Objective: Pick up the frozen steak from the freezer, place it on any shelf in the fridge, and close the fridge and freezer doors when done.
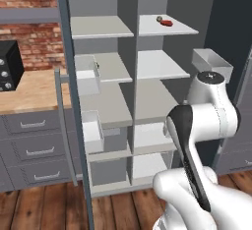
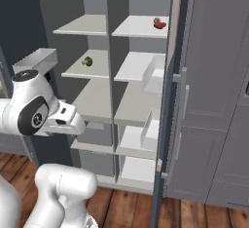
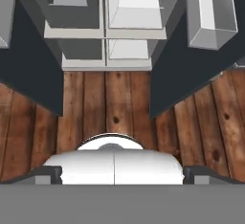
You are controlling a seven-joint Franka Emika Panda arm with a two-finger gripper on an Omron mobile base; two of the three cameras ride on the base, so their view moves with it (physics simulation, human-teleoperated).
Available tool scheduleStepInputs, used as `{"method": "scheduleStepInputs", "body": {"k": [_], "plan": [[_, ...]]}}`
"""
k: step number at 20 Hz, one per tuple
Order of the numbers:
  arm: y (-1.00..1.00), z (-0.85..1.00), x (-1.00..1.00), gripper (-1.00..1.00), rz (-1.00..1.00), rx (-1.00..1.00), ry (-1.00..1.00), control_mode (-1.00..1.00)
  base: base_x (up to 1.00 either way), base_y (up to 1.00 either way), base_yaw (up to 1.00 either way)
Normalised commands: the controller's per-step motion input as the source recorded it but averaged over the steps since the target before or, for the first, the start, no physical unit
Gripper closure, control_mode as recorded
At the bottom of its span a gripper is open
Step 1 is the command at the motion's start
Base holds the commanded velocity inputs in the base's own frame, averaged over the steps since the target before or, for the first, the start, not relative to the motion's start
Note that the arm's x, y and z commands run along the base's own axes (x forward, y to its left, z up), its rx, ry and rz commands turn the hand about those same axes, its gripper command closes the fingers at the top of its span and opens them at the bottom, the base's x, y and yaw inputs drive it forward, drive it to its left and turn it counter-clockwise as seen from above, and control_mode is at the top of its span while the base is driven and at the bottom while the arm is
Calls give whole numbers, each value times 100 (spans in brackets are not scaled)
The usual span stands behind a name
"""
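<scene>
Small flat dark-red frozen steak (image 1: 167, 22) on top pale freezer shelf (image 1: 167, 28), slate-grey doors open, end effector (image 3: 115, 170) released, empty

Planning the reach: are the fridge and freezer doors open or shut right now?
Open, both. The left door and right door stand swung out edge-on, baring the shelves; the frozen steak lies on a top shelf.

small round thing (image 1: 159, 18) beside the frozen steak (image 1: 167, 22) on the top shelf, too small to identify
</scene>
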Motion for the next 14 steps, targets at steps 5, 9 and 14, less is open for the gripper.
{"method": "scheduleStepInputs", "body": {"k": [5,9,14], "plan": [[100,29,-41,-100,10,-14,-26,-100,0,0,0],[100,24,-46,-100,8,-11,-31,-100,0,0,0],[100,0,-14,-100,0,0,-43,-100,0,0,0]]}}
